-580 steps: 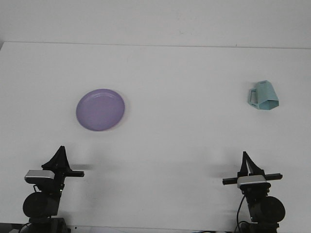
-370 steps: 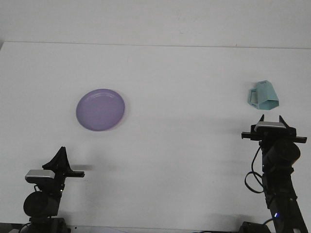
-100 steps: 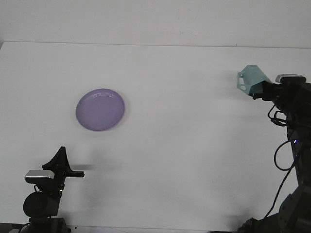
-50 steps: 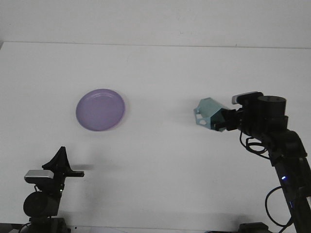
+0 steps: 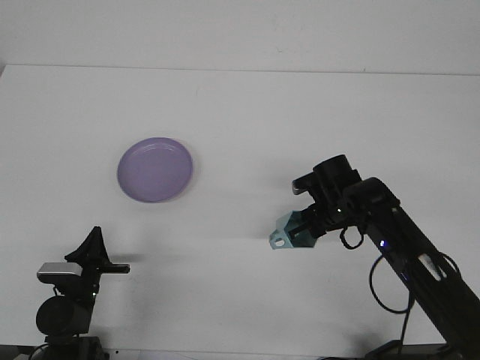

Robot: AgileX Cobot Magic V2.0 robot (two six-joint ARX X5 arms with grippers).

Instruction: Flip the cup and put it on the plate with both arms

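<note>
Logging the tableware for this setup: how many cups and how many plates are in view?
1 pale teal plastic cup, held by the right tool near centre; 1 round purple plate, left of centre on the table. Nothing appears hidden.

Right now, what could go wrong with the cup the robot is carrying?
The right pincer holds the teal cup near the table's middle, so a weak grip could drop it. The purple plate is far off to the left, and the left pincer sits back near the table edge, so a handover might miss.

The right gripper [image 5: 306, 225] hides part of the cup [image 5: 289, 232]; both arm bases are cut off by the bottom edge.
</note>
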